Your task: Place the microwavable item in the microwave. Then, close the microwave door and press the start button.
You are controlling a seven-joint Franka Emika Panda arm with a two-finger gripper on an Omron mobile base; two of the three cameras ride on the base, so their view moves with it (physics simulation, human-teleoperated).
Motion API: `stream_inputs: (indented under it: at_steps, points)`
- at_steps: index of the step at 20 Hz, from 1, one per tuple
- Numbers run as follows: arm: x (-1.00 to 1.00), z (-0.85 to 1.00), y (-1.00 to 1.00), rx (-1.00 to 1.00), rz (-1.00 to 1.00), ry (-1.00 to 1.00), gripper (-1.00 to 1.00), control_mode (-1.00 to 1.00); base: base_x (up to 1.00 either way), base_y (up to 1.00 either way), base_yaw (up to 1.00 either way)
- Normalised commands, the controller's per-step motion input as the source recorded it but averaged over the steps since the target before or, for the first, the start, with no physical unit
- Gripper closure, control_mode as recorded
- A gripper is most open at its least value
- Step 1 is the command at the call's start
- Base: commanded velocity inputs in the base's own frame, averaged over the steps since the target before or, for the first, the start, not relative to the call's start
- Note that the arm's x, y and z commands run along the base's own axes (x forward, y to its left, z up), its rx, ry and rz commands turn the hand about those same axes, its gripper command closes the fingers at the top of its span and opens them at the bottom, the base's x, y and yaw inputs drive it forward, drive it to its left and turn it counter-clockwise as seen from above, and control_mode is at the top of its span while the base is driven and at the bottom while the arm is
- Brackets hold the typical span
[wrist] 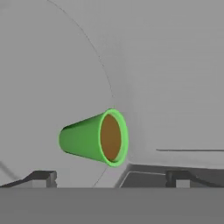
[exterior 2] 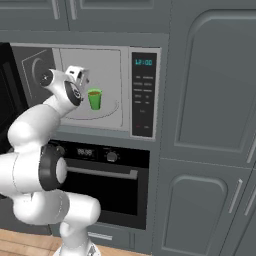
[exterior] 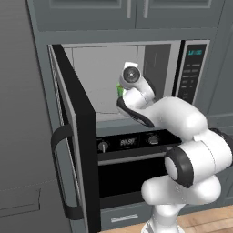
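Observation:
The microwavable item, a green cup (exterior 2: 94, 99) of brown liquid, stands upright on the round turntable (exterior 2: 110, 112) inside the microwave (exterior 2: 107, 65). My gripper (exterior 2: 82, 76) hangs just inside the cavity, left of and slightly above the cup, open and apart from it. In the hand view the cup (wrist: 94, 138) appears rolled on its side, beyond the two spread fingertips of the gripper (wrist: 111, 179), with nothing between them. A sliver of the cup (exterior: 120, 91) peeks from behind my wrist. The microwave door (exterior: 75, 118) stands wide open to the left. The start button (exterior 2: 143, 129) sits low on the dark control panel.
A black oven (exterior 2: 105, 175) with knobs and a bar handle sits right under the microwave. Grey cabinet fronts (exterior 2: 210, 100) fill the wall to the right. The open door's handle (exterior: 59, 173) juts out at the left, well clear of my arm.

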Motion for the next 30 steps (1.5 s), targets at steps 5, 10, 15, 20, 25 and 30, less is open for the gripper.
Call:
stream_inputs:
  at_steps: [5, 10, 15, 20, 25, 30]
  points:
    - [-1.0, 0.65, 0.02, 0.0, 0.0, 0.0, -1.0, -1.0, 0.0, 0.0, 0.0]
    - [-1.0, 0.53, 0.05, -0.01, 0.0, 0.0, -1.0, -1.0, 0.0, 0.0, 0.0]
    - [-1.0, -0.1, 0.27, -0.08, 0.0, -0.1, -1.0, -1.0, 0.0, 0.0, 0.0]
    - [-1.0, 0.03, 0.12, -0.09, 0.0, -0.18, -1.0, -1.0, 0.0, 0.0, 0.0]
    - [-1.0, 0.45, 0.0, -0.07, 0.0, -0.15, -1.0, -1.0, 0.0, 0.0, 0.0]
    - [-1.0, 0.34, 0.04, -0.03, 0.0, -0.06, -1.0, -1.0, 0.0, 0.0, 0.0]
